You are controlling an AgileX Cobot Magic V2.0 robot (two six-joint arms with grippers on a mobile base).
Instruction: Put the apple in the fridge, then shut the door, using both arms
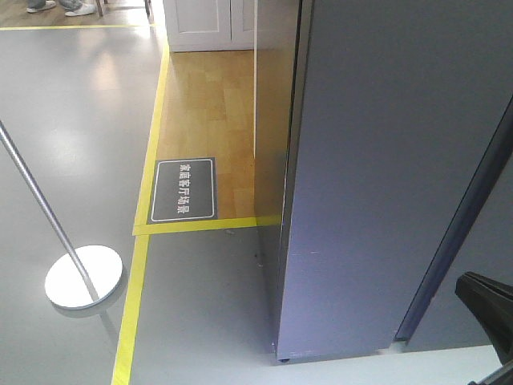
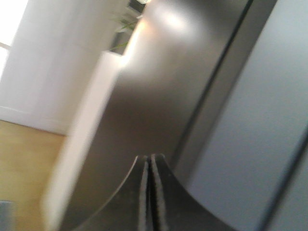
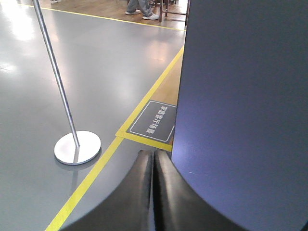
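While both wrist views are showing the fingers pressed together on nothing, the left gripper point(image 2: 150, 192) and right gripper point(image 3: 153, 192) are carrying no apple, which is appearing nowhere; I judge it is already sitting inside. The door point(image 1: 385, 176) is showing only its grey outer face at two o'clock, so closing is looking nearly or fully done. Farther out, at nine o'clock, a post stand point(image 1: 84, 277), yellow floor tape point(image 1: 148, 176) and a floor sign point(image 1: 184, 189) are lying clear of the arms.

Smooth satin grey door point(image 1: 377, 184), glossy grey floor point(image 1: 72, 120), polished metal stand point(image 3: 77, 147), wood-look flooring point(image 1: 212, 112).
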